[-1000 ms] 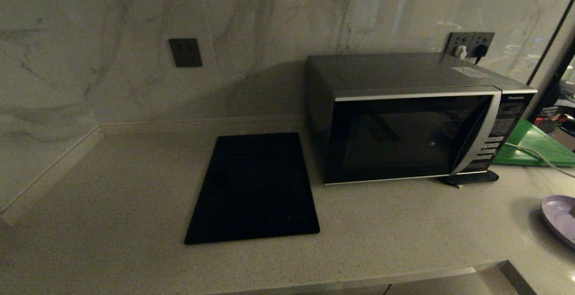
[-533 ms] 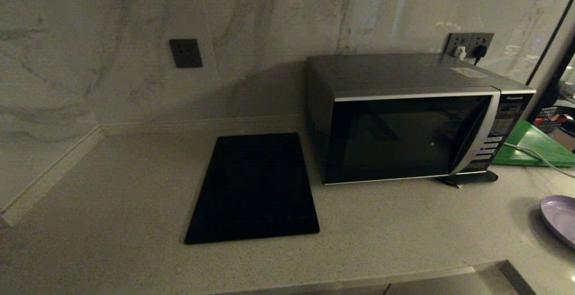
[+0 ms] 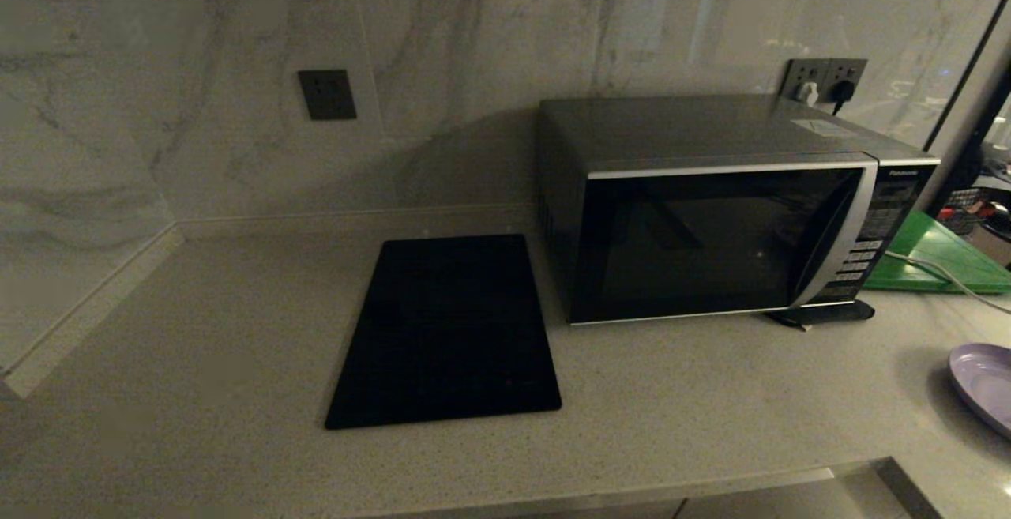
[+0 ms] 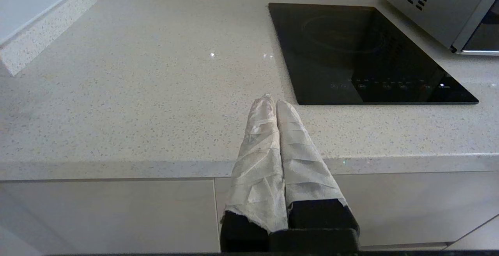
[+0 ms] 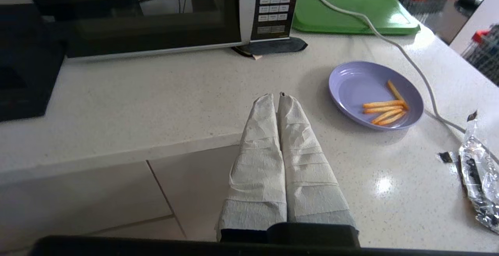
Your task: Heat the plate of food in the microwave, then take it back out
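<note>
Plate of food (image 3: 984, 386) still at far right, cut off, arms unseen overhead

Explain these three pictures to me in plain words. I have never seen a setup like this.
A two-armed robot stands at a kitchen counter. One picture comes from a camera on its head; the other two from cameras on its wrists, looking along each claw. The left claw and right claw are the white-wrapped finger pairs; both are shut and hold nothing, poised near the counter's front edge. On the counter are a microwave with its door closed, a black cooktop, a green board, a white cable, a crumpled foil wrapper, and a purple plate of food, bearing orange sticks.
</note>
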Tool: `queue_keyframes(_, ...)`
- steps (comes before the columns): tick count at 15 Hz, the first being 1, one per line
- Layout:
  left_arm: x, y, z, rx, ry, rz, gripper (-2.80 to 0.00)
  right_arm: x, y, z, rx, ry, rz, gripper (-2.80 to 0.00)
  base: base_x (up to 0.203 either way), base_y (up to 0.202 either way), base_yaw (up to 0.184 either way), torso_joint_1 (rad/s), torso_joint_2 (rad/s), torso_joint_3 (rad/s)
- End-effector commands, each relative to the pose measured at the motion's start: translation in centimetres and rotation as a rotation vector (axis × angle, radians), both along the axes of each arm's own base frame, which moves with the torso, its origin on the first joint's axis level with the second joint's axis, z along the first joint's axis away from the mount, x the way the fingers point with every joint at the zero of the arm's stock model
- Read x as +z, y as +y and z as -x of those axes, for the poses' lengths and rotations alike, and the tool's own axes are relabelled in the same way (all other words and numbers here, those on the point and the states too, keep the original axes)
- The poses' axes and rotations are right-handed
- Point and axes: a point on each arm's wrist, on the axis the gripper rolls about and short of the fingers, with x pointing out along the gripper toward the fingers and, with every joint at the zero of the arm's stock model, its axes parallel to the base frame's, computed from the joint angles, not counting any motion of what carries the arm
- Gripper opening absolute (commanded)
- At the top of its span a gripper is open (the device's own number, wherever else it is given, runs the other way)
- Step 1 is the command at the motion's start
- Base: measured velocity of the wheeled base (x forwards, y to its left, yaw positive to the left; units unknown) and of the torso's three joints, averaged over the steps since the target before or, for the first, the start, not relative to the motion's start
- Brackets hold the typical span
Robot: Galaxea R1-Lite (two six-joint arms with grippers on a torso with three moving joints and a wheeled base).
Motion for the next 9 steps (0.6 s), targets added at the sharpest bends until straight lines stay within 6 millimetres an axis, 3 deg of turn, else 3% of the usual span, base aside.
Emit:
queue_keyframes(1, 0.0, 0.0, 0.0, 0.001, 0.001, 0.000, -2.80, -2.5, 0.0, 1.7, 0.009, -0.064, 0.005, -2.80, 0.000, 0.000, 0.000, 0.000, 0.00, 0.000)
queue_keyframes(4, 0.0, 0.0, 0.0, 0.001, 0.000, 0.000, -2.80, -5.3, 0.1, 2.4, 0.072, -0.077, -0.012, -2.80, 0.000, 0.000, 0.000, 0.000, 0.00, 0.000)
queue_keyframes(9, 0.0, 0.0, 0.0, 0.001, 0.001, 0.000, -2.80, -8.0, 0.2, 0.3, 0.078, -0.023, -0.089, -2.80, 0.000, 0.000, 0.000, 0.000, 0.00, 0.000)
